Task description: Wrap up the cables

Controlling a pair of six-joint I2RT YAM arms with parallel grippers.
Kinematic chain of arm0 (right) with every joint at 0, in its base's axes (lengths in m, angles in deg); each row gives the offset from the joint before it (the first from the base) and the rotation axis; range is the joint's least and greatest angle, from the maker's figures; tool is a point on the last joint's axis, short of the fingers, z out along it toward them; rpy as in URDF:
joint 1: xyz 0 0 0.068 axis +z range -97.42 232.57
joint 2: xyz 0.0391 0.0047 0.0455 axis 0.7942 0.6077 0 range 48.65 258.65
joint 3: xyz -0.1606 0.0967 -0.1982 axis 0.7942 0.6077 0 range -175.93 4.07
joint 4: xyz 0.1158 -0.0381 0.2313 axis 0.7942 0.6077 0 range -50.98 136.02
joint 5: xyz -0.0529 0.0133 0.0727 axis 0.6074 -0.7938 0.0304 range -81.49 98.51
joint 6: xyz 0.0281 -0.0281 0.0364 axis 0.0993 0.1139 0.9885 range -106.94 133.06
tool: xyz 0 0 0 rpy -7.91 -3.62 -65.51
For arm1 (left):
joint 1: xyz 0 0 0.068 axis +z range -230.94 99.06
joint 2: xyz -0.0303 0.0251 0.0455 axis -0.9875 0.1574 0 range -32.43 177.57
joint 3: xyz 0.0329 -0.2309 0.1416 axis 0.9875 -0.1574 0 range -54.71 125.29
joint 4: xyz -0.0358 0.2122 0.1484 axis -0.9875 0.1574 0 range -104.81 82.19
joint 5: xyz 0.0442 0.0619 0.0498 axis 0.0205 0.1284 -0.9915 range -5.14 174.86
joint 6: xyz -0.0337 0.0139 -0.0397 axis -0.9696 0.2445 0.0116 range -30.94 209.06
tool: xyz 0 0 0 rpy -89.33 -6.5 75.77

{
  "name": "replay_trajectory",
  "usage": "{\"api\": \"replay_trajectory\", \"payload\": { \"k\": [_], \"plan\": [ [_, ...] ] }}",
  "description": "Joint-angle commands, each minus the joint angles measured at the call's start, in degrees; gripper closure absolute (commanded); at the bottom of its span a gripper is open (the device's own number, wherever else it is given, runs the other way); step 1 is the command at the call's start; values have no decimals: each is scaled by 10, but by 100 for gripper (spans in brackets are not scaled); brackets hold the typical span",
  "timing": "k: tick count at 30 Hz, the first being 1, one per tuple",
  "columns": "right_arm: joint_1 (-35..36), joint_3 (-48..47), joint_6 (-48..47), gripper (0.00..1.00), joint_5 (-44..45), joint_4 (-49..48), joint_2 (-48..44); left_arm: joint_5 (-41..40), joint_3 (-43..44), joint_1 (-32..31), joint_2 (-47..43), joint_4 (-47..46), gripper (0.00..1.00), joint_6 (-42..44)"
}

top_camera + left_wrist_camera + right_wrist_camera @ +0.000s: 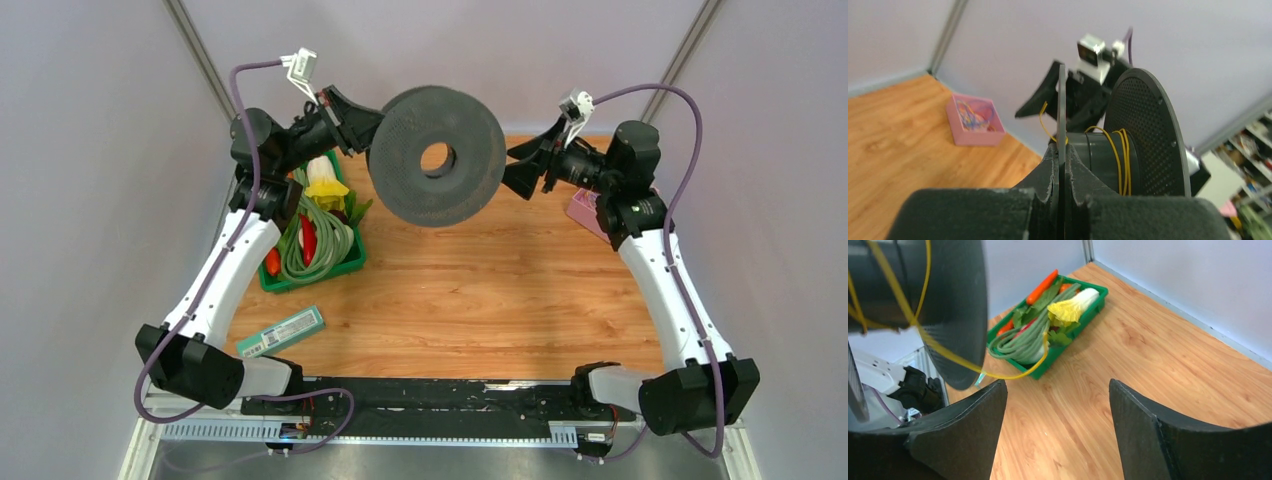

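Observation:
A black spool [437, 157] hangs in the air over the far middle of the table. My left gripper [365, 125] is shut on the thin far flange of the spool; in the left wrist view the gripper [1062, 150] pinches the flange edge. A yellow cable [1120, 155] is wound a few turns round the hub. A loose loop of it [998, 376] hangs from the spool [948, 305] just past my right gripper [1058, 390], which is open and empty. In the top view the right gripper [515, 168] sits just right of the spool.
A pink box [975, 120] with several coloured cables lies at the far right [585, 210]. A green tray [345, 262] of vegetables and coiled long beans [1023, 340] stands at the left. A teal box [282, 332] lies near the front left.

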Motion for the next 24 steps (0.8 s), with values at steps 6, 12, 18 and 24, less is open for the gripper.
{"api": "replay_trajectory", "payload": {
  "k": [6, 12, 18, 24],
  "plan": [
    [-32, 46, -221, 22, -46, 171, -82, 227, -76, -7, -117, 252, 100, 399],
    [-31, 78, -221, 22, -74, 231, -125, 247, -84, -12, -147, 370, 100, 515],
    [-28, 120, -241, 22, -97, 251, -167, 265, -64, -12, -130, 361, 100, 509],
    [-5, 121, -247, 19, -121, 233, -151, 295, -63, -18, -128, 298, 100, 468]
  ]
}}
